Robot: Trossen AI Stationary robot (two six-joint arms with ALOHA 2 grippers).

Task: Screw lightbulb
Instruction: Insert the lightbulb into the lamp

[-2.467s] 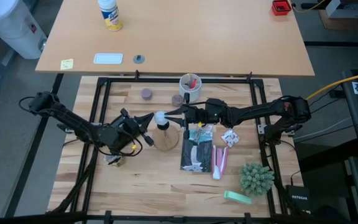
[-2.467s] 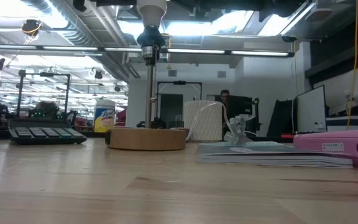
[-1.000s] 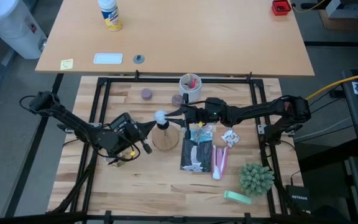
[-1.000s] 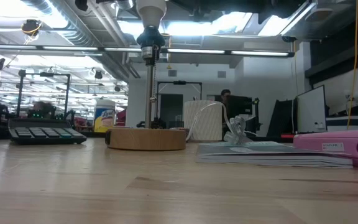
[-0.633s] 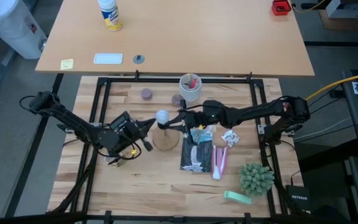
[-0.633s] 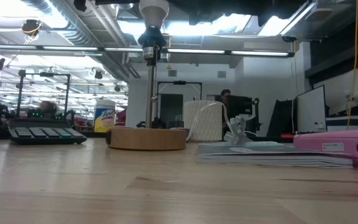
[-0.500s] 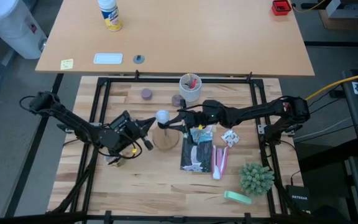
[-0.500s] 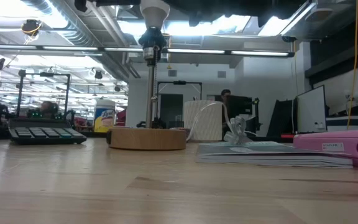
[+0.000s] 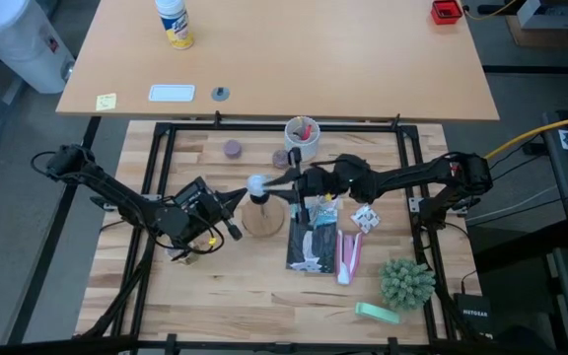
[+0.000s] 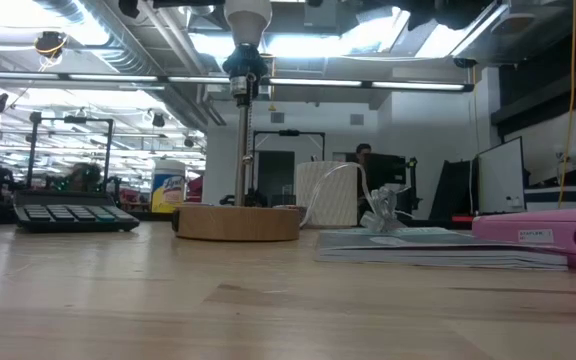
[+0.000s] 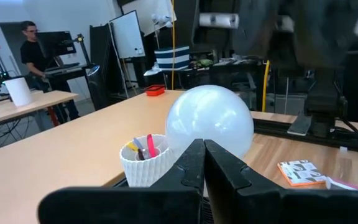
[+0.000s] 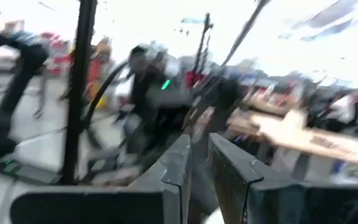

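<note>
The white lightbulb [image 9: 256, 184] sits upright on the black socket post [image 10: 240, 130] of the round wooden stand [image 9: 262, 223], which rests flat on the table. In the low view the bulb [image 10: 246, 15] shows at the top edge. My left gripper [image 9: 242, 196] comes level from the table's left and is shut. Its tips [image 11: 201, 146] stand just under the bulb [image 11: 210, 121]. My right gripper [image 9: 278, 180] reaches in from the right, with its tips at the bulb's right side. Its fingers [image 12: 199, 146] leave only a narrow slit, with nothing between them. My left gripper has its shut tips [image 11: 201, 149] level at the bulb's lower left side; I cannot tell whether they touch it. My right gripper has its fingertips [image 9: 274, 181] at the bulb's right side, coming from the table's right and slanting upward; I cannot tell whether they touch it.
A white cup [image 9: 302, 138] with red items stands just behind the stand. A dark booklet [image 9: 312, 247], a pink tool [image 9: 349, 254] and crumpled wrappers [image 9: 365, 217] lie to the right of the stand. A green plant [image 9: 406, 283] stands near the front right. Two purple discs [image 9: 233, 148] lie at the back.
My right gripper has tipped its fingers upward beside the bulb and has risen a little. The bulb stays on the socket post.
</note>
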